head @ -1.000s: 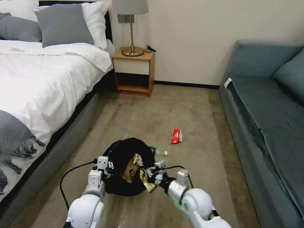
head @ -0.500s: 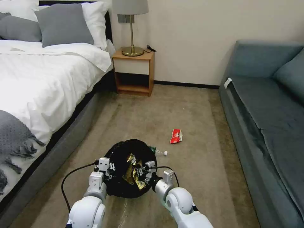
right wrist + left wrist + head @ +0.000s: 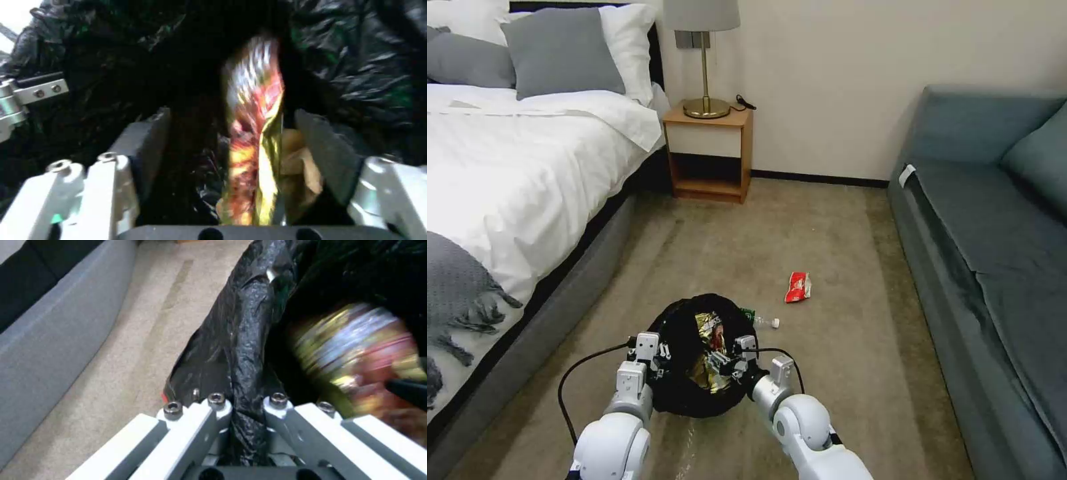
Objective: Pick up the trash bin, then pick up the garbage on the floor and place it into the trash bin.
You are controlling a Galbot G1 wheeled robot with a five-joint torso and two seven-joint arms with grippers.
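The yellow snack wrapper is smeared with blur in both wrist views, its print unreadable. The trash bin hides its base under the black bag, and its rim covers part of the small bottle.

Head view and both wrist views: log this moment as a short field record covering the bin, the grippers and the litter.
trash bin: black-lined trash bin on the carpet between the arms
left gripper: left gripper shut on the bin's bag rim
right gripper: right gripper open over the bin mouth, fingers apart
yellow wrapper: yellow wrapper inside the bin, between the open fingers, blurred
tan wrapper: tan wrapper in the bin beside it
on floor: clear bottle just beyond the bin; red-and-white packet farther off
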